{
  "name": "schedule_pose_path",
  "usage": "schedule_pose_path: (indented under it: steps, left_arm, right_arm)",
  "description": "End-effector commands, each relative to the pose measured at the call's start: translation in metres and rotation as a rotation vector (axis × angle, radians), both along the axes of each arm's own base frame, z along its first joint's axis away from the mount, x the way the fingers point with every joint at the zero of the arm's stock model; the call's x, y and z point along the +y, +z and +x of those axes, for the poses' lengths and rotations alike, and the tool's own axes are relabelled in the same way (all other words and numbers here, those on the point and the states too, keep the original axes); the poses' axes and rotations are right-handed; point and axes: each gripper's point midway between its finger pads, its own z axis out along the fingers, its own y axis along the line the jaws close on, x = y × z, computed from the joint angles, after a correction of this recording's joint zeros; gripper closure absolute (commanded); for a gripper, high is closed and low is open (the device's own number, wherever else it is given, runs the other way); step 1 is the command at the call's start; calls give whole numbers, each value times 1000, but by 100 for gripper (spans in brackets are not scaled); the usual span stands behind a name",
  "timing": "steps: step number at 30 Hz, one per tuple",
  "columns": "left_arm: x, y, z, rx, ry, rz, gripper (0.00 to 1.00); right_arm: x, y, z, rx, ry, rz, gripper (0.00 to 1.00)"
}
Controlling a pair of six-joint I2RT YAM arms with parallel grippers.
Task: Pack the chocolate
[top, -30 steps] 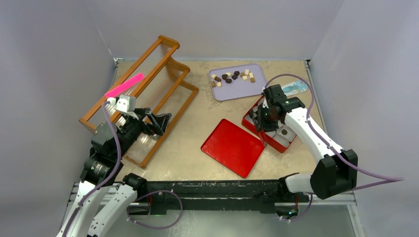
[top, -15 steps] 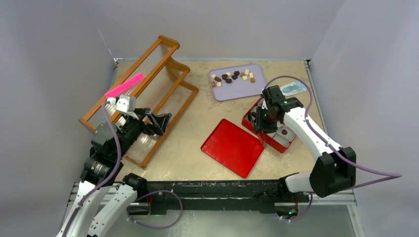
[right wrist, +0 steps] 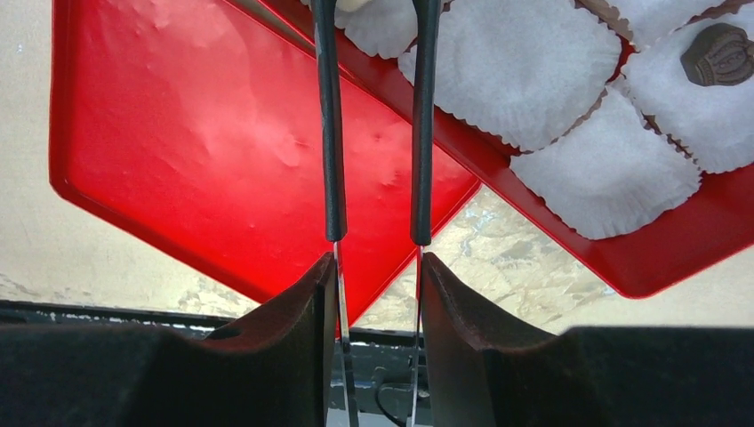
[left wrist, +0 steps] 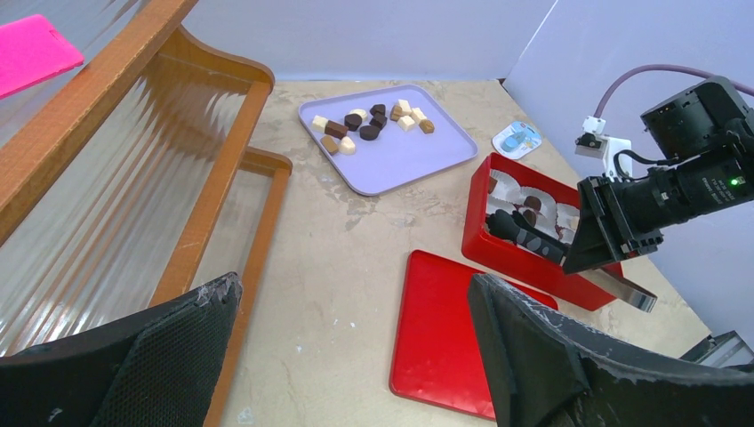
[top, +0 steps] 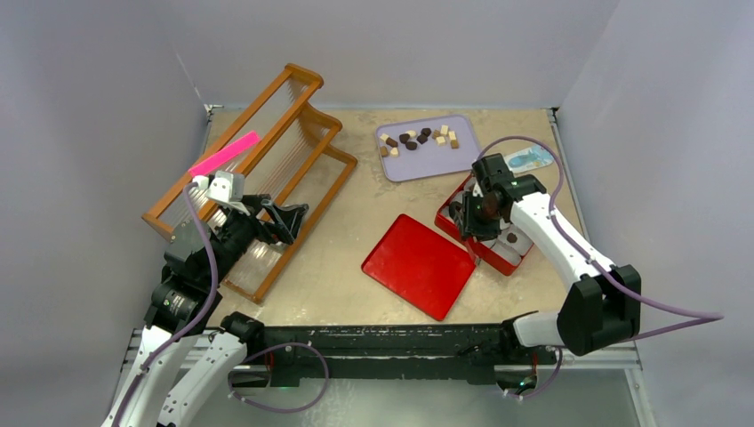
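**Q:** Right wrist view: what's yr right gripper (left wrist: 502,227) up to?

**A:** It's over the shallow red rectangular box (right wrist: 676,258). The two thin black arms of the tongs I hold run parallel w/ a narrow gap. The tips are cut off at the frame's top edge, so I can't tell if they pinch anything.

**Q:** And the chocolate (top: 418,138)?

**A:** Mostly on the flat lilac plastic tray (top: 436,162) at the far side of the beige stone-look table (top: 356,196). It's a loose cluster of dark brown, mid-brown & cream bits. One dark brown piece (right wrist: 716,52) sits in a white pleated paper cup (right wrist: 525,71) inside the box. Left wrist view shows a couple more brown bits in cups there.

**Q:** Lid?

**A:** The flat red square lid (top: 418,265) lies on the table right by the box, on my left of it. Whether they touch, can't say.

**Q:** Other arm?

**A:** My left gripper (left wrist: 354,294) has its jaws spread wide. It hovers at the near-left, beside the orange-brown wooden rack w/ ribbed clear panels (left wrist: 213,200). A bright pink flat strip (top: 224,153) rests on the rack's top rail.
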Motion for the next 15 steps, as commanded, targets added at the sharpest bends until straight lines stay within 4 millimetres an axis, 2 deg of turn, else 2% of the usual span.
schedule_pose_path:
  steps: [1,4,10,15]
  left_arm:
    - [0,3,0,-17,1,12,3]
    - [0,3,0,-18,-1,11,2]
    - [0,5,-1,-25,-5,8,2]
    - [0,5,-1,-24,-8,9,3]
  right_arm:
    - [-5,31,7,-69,-28,-16,61]
    - [-4,47,15,-113,-34,-13,62]
    - [5,72,43,-209,-22,18,62]
    - [-1,89,87,-304,22,-71,62]
